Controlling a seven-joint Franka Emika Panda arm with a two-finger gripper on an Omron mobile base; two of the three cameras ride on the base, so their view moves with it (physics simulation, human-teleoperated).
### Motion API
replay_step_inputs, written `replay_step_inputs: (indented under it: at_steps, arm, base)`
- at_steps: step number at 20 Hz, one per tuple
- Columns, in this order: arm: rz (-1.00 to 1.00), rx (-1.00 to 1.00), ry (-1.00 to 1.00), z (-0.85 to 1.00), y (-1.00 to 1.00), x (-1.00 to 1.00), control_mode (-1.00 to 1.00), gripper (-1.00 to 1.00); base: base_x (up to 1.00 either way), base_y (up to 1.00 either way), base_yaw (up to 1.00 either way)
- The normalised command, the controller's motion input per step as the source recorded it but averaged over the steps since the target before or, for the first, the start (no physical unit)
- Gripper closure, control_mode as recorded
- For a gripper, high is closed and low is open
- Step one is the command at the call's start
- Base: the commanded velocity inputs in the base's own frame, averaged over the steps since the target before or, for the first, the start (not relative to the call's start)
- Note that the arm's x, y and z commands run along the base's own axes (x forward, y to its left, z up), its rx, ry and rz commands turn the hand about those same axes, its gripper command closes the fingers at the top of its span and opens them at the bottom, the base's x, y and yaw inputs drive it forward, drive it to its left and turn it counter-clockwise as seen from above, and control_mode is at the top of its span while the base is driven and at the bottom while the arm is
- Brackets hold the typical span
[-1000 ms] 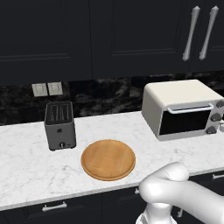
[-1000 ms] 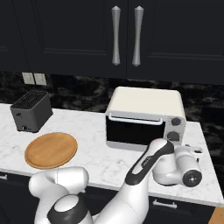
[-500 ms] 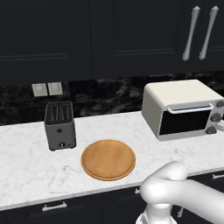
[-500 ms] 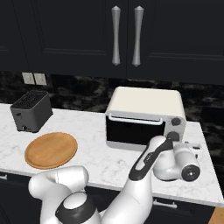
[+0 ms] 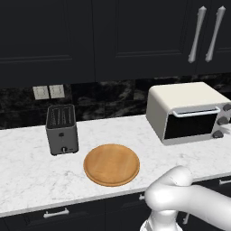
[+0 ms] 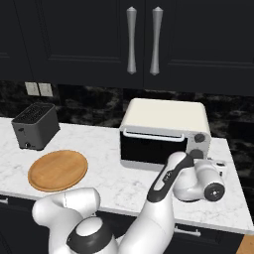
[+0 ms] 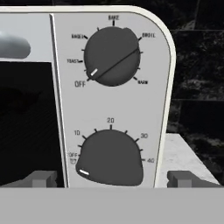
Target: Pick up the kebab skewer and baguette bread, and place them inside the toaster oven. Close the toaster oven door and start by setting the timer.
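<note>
The cream-white toaster oven stands on the marble counter with its door shut. My gripper is at the oven's right end, facing the knob panel from close up. It is open, its fingertips on either side of the lower timer knob and not touching it. The timer's pointer sits at off. The upper mode knob also points to off. In the right base view my hand hangs just before the knobs. The kebab skewer and baguette bread are out of view.
A round wooden plate lies bare on the counter left of the oven. A dark grey slot toaster stands further left. Dark cabinets hang above. The counter ends close to the right of my hand.
My hand has risen a little and come closer to the oven's knob panel. The jaws have stayed open, and the oven, plate and toaster have not moved.
</note>
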Motion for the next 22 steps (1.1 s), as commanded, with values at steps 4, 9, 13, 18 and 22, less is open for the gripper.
replay_step_inputs:
  at_steps: [4,9,13,18,22]
  arm:
    - [0.00,0.00,0.00,0.00,0.03,0.23,-1.00,-1.00]
    - [0.00,0.00,0.00,0.00,0.00,0.13,-1.00,-1.00]
    - [0.00,-0.03,0.00,0.00,0.00,0.03,-1.00,-1.00]
    - [0.00,-0.02,0.00,-0.02,0.00,0.03,-1.00,-1.00]
    - [0.00,-0.01,0.00,-0.10,0.01,0.00,-1.00,-1.00]
  base:
    - [0.00,0.00,0.00]
    - [0.00,0.00,0.00]
    - [0.00,0.00,0.00]
    - [0.00,0.00,0.00]
    - [0.00,0.00,0.00]
